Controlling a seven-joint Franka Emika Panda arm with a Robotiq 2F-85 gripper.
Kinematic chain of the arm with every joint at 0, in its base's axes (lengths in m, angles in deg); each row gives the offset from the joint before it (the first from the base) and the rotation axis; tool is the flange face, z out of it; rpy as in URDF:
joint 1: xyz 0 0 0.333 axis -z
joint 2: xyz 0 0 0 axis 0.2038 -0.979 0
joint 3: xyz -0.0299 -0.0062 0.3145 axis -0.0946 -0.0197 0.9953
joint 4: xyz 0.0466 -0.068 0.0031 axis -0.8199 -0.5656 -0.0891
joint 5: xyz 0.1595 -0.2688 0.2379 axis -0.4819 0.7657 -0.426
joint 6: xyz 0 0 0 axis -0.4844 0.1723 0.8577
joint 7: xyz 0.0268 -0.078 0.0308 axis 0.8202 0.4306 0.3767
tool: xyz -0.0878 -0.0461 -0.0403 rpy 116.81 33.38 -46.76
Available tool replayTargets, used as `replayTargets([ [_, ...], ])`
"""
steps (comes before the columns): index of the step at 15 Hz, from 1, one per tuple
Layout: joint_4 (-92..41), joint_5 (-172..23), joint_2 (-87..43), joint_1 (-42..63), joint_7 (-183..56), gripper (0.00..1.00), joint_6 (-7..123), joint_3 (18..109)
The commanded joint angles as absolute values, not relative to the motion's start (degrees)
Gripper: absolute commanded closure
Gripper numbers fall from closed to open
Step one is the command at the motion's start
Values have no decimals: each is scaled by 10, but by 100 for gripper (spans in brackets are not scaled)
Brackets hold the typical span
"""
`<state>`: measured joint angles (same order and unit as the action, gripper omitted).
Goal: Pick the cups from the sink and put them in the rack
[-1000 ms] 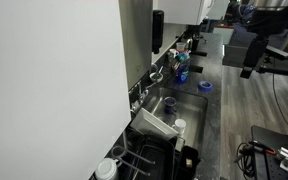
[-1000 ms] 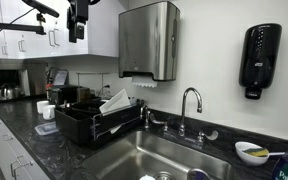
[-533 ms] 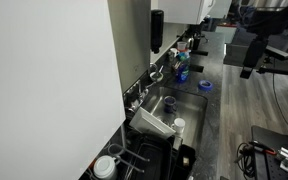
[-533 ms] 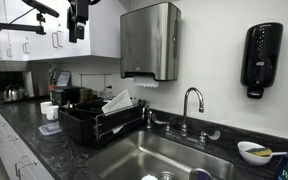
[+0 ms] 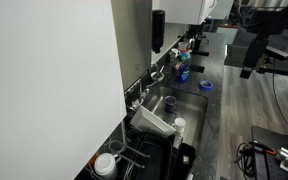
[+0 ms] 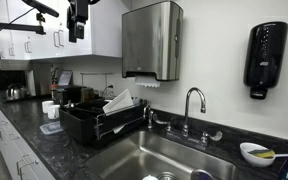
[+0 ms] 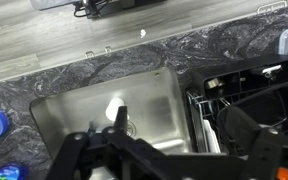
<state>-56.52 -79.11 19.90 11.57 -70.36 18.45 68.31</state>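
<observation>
Hovering over the sink (image 7: 69, 110) with gripper (image 7: 174, 140) jaws wide apart and empty, had the white cup (image 7: 114, 106) below, nearer one jaw; called for centring, then a vertical descent straddling it.

We are seeing 1 white cup (image 5: 180, 126) standing upside down in the grey steel sink (image 5: 192, 100), 1 dark blue cup (image 5: 170, 102) sitting near it, and the black rack (image 6: 86, 126) lying just beside.
</observation>
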Motion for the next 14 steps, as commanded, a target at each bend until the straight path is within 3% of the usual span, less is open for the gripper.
replayTargets([
  [1,-564,-793,199,121,-702,0,183,688],
  [14,-563,-801,182,123,-718,0,199,690],
])
